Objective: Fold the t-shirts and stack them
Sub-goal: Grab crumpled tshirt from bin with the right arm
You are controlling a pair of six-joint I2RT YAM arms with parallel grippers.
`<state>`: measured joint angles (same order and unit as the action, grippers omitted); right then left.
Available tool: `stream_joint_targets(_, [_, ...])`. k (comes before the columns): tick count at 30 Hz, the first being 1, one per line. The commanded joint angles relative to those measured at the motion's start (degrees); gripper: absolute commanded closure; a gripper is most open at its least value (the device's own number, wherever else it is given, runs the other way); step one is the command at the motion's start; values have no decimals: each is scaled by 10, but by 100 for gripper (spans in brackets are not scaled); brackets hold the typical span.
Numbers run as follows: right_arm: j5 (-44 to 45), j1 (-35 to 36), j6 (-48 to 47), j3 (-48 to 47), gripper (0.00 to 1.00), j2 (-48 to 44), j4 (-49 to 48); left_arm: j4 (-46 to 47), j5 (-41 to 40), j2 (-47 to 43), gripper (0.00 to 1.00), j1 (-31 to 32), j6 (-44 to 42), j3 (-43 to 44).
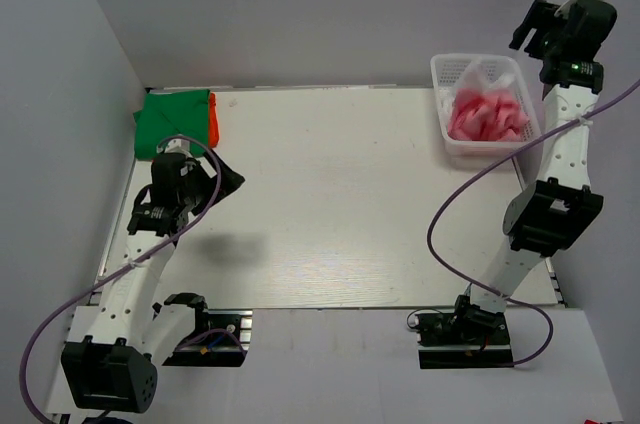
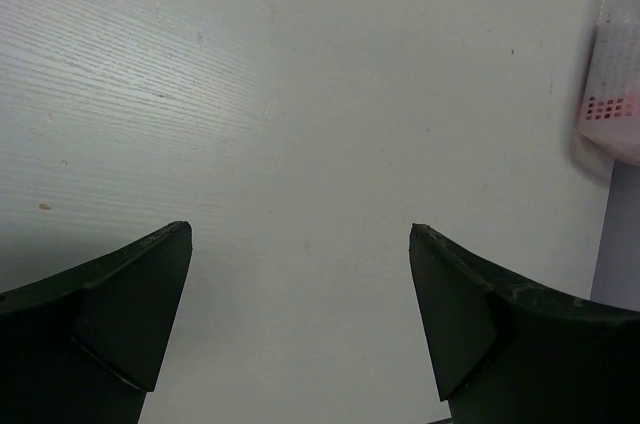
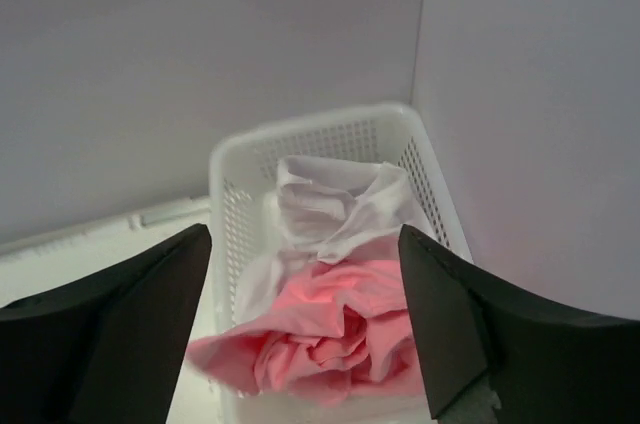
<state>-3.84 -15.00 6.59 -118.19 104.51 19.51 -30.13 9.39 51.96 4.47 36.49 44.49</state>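
A folded green t-shirt (image 1: 172, 120) lies on a folded orange one (image 1: 213, 120) at the table's back left corner. A white basket (image 1: 441, 104) at the back right holds a crumpled pink t-shirt (image 1: 486, 115) and a white one (image 1: 497, 75); both also show in the right wrist view, pink (image 3: 330, 329) below white (image 3: 335, 199). My left gripper (image 1: 228, 179) is open and empty just in front of the folded stack, over bare table (image 2: 300, 234). My right gripper (image 1: 530, 29) is open and empty, raised above the basket (image 3: 300, 234).
The white table (image 1: 340, 204) is bounded by grey walls at left, back and right. The basket's edge shows at the right of the left wrist view (image 2: 615, 74). Purple cables loop beside both arms.
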Motion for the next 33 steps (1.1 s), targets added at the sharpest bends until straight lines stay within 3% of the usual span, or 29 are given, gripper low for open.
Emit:
stream_joint_targets(1, [14,-2,-14,-8,18,45,76,-5,-7,8,0,2,2,2])
stream_joint_targets(2, [9,-2,-15,-10,10,58,82,-5,-7,8,0,2,2,2])
stream_joint_targets(16, [19,-1,0,21,10,151,139,14,-7,62,0,2,2,2])
stream_joint_targets(26, [15,9,32,95,11,216,113,14,-12,85,0,2,2,2])
stream_joint_targets(29, [-9,12,31,142,27,221,34,19,-17,92,0,2,2,2])
stream_joint_targets(31, [-18,11,44,165,43,221,-17,19,-17,103,0,2,-4,2])
stream_joint_targets(32, [-24,10,47,168,75,221,-31,19,-17,103,0,2,-4,2])
stream_joint_targets(33, [-24,12,61,169,94,220,-38,19,-24,103,0,2,-4,7])
